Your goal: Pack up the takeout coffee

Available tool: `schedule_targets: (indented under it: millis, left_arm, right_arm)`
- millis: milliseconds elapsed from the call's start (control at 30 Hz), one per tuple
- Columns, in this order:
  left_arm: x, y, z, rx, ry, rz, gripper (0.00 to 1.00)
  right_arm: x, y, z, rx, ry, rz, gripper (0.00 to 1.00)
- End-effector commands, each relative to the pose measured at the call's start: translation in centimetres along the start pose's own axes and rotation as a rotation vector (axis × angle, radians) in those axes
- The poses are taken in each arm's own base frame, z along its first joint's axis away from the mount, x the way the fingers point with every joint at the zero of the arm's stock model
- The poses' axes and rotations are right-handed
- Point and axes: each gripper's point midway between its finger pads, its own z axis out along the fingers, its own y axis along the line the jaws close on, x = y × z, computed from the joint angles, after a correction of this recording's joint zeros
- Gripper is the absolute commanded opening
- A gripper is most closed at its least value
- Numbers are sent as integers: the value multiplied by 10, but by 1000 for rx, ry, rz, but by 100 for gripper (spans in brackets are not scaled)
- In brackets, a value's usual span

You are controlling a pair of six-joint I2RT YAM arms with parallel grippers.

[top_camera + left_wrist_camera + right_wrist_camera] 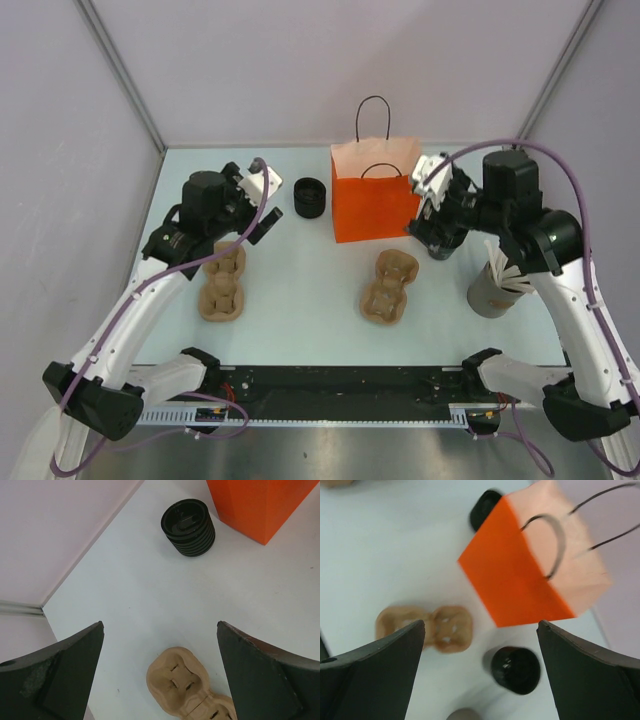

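Left gripper [160,625] and right gripper [481,624] gape wide, empty. The right hovers over a cup [515,670] by the bag [520,585]; a square, upright grasp looks wise.

We see a black cup [188,527] that looks like ribbed plastic, with a faint gloss on its top. The orange bag [375,205] looks like matt paper, creased at the rim. A cup tray [177,677] is rough brown moulded pulp. The pale surface [300,290] is smooth and matt.
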Motion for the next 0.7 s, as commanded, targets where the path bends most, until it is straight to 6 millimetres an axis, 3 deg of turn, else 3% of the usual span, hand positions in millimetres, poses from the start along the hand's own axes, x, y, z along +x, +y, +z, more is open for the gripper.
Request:
schedule_targets:
  millis: [0, 67, 267, 667]
  left_arm:
    - [-19, 18, -15, -55, -42, -23, 100]
    - [-21, 21, -18, -65, -40, -20, 100]
    - [-21, 27, -29, -91, -49, -35, 100]
    - [-16, 38, -39, -140, -54, -67, 100]
  right_arm:
    - [59, 63, 5, -251, 130, 30, 99]
    - [79, 78, 15, -313, 168, 66, 100]
    - [120, 97, 51, -417, 284, 141, 100]
    - [206, 138, 104, -447, 483, 130, 100]
